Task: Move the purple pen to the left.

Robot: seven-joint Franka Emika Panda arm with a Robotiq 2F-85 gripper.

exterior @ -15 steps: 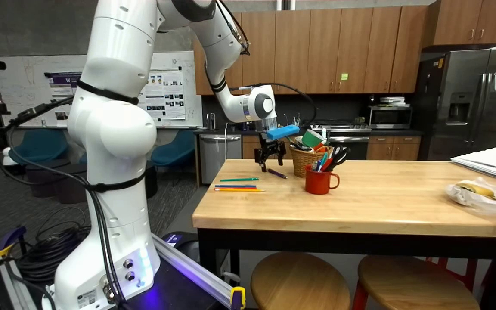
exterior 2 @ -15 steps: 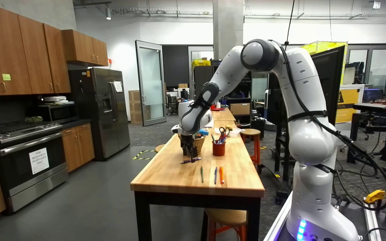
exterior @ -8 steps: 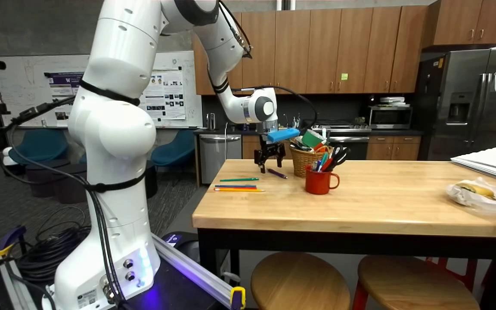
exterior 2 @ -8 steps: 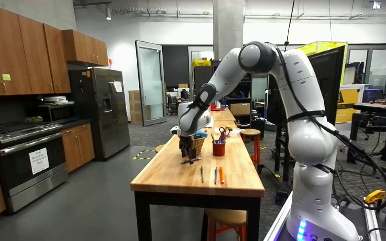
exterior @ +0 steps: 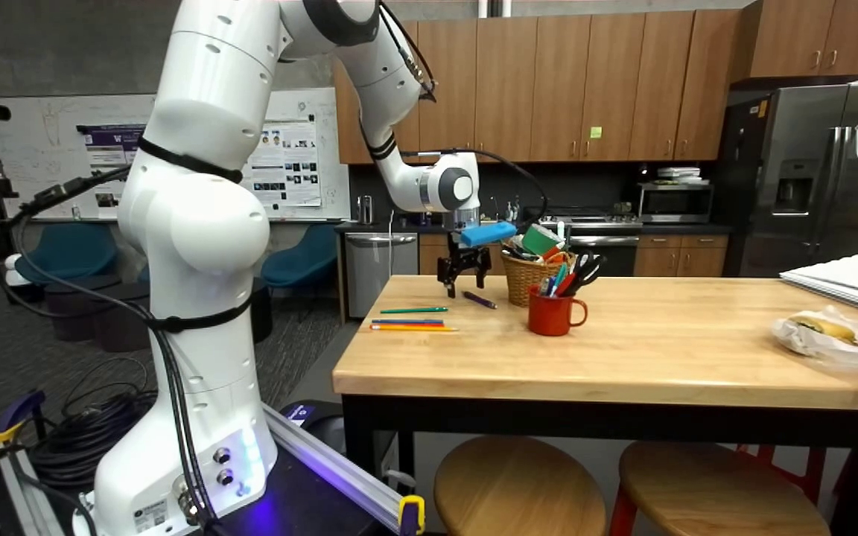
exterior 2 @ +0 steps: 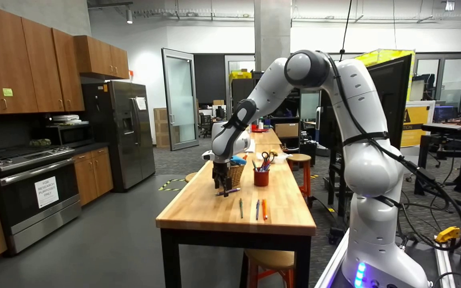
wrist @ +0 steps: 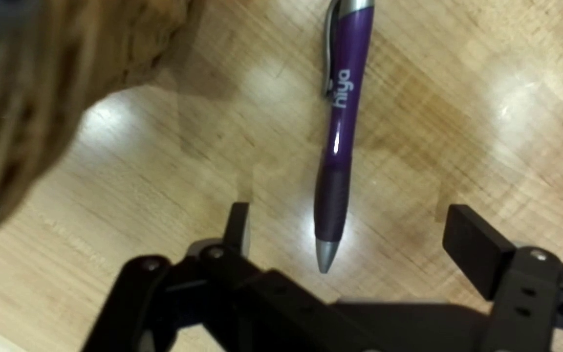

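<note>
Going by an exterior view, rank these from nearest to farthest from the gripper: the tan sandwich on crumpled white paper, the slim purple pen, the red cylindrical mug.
From the gripper, in an exterior view:
1. Slim purple pen: just below it, slightly right.
2. Red cylindrical mug: farther right.
3. Tan sandwich: toward the picture's right edge.
</note>
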